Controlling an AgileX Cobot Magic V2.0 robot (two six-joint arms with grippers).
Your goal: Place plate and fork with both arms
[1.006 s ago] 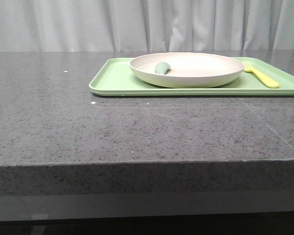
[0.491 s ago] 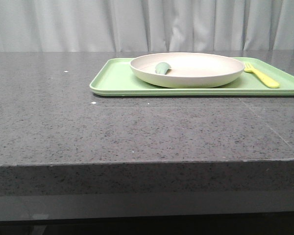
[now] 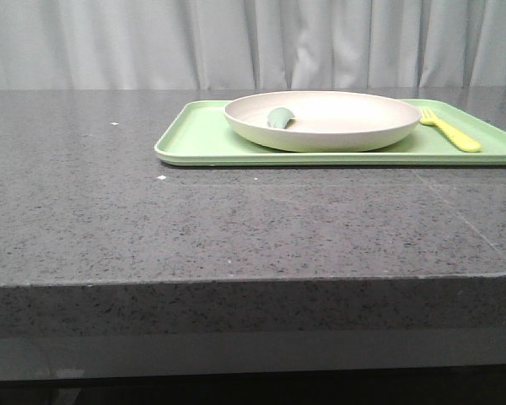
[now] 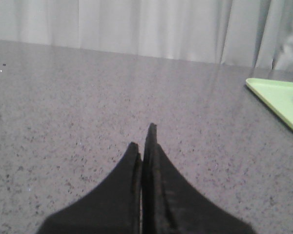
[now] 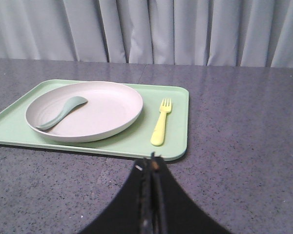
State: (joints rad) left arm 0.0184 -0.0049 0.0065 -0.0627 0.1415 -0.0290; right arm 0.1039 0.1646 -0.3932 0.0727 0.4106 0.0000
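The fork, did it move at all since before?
No. The fork lies on the right part of the tray, right of the plate, just as in the earlier front pictures.

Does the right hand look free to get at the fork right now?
Probably yes: the fork lies bare on the tray beside the plate, nothing between it and the shut right hand.

The light is soft and even, with only thin shadows under the tray. The plate looks overexposed in its middle. The counter has a pale sheen near the curtain. The left wrist view is blurred and grainy.
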